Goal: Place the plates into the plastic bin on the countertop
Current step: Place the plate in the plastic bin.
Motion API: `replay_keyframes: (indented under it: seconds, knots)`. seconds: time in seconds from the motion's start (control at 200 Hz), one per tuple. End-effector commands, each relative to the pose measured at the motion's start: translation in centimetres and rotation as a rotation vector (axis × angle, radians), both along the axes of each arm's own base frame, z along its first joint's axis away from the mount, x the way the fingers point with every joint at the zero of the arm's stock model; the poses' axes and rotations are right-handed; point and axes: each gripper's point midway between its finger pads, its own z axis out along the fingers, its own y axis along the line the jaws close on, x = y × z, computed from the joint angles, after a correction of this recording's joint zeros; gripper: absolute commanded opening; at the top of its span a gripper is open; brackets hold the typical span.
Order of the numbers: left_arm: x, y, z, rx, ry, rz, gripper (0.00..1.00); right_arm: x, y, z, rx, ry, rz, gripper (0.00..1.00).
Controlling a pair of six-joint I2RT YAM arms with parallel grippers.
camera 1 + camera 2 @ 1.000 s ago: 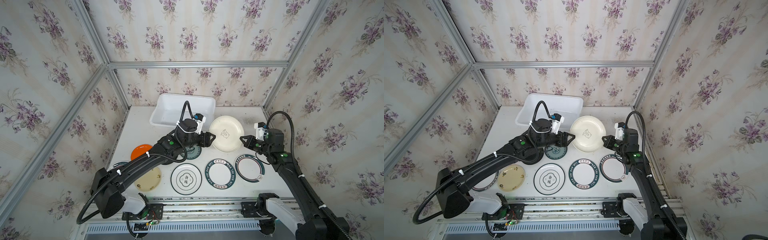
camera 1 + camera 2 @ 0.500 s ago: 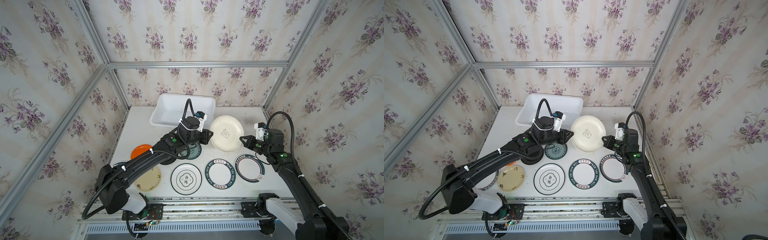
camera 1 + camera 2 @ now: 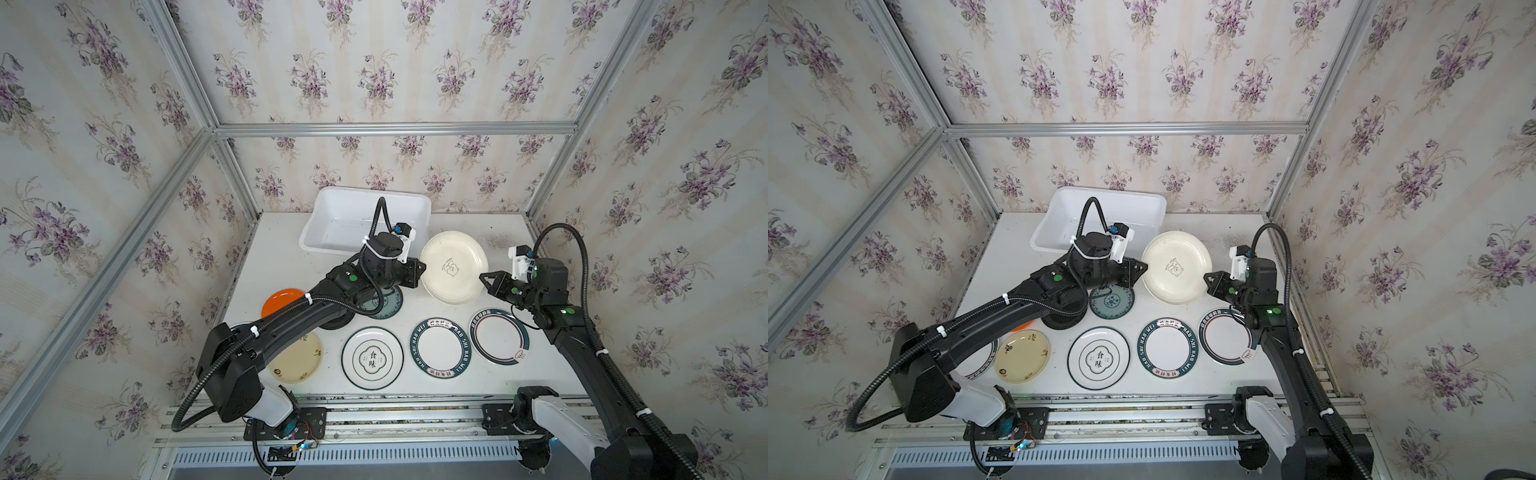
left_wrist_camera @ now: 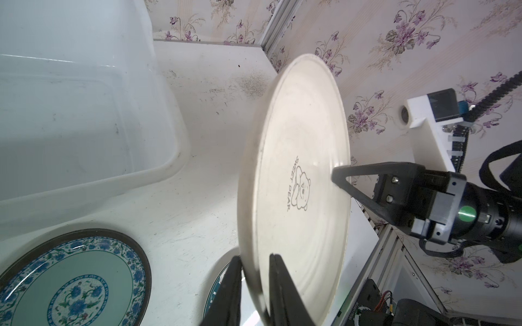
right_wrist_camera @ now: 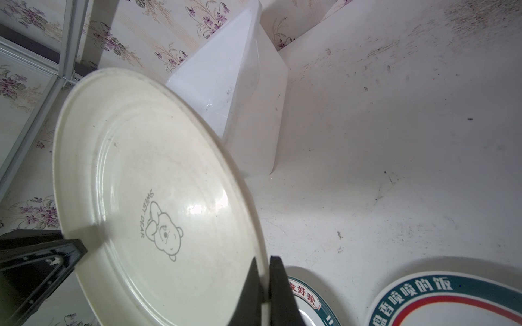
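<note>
Only the right arm has the cream plate now, the one with the little bear printed on it. It's up off the tabletop, tilted on a slant, hanging just beside the near right corner of the bin.

The left claw is narrowed right down, one finger on each face of the rim, closing on the side nearest the bin. The right claw is pinched tight on the opposite rim. Two claws at one plate looks to me like a hand-off. The bin sits along the far edge toward the left corner, which is the left arm's side. The slant makes sense too: a thin rim is far easier to nip when it's lifted clear of the surface.

Look at the poses. The left arm reaches long and low from the near edge, diagonally across the tabletop. Its wrist is rolled so the claw comes at the plate side-on. The right arm rises from the near right corner, elbow bent, its forearm pointing in toward the middle.

The bin looks empty. The other plates lie flat along the near half: an orange plate, a yellow plate, a patterned teal plate partly under the left arm, and three white plates in a row.
</note>
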Motion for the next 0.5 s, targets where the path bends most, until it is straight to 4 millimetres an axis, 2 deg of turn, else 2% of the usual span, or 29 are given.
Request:
replay_keyframes:
  seconds: [0.0, 0.29, 0.375, 0.5]
  knots:
    - [0.2, -0.7, 0.7, -0.019, -0.020, -0.023, 0.23, 0.1, 1.3, 2.1, 0.030, -0.085, 0.083, 0.00]
    - [0.7, -0.9, 0.3, 0.012, -0.014, -0.016, 0.11, 0.1, 1.4, 1.9, 0.031, -0.085, 0.090, 0.00]
    - [1.0, -0.6, 0.4, 0.026, -0.020, -0.002, 0.06, 0.1, 1.4, 1.9, 0.031, -0.089, 0.090, 0.10]
    - [1.5, -0.1, 0.9, 0.039, -0.037, 0.018, 0.01, 0.0, 1.5, 2.0, 0.031, -0.100, 0.097, 0.31]
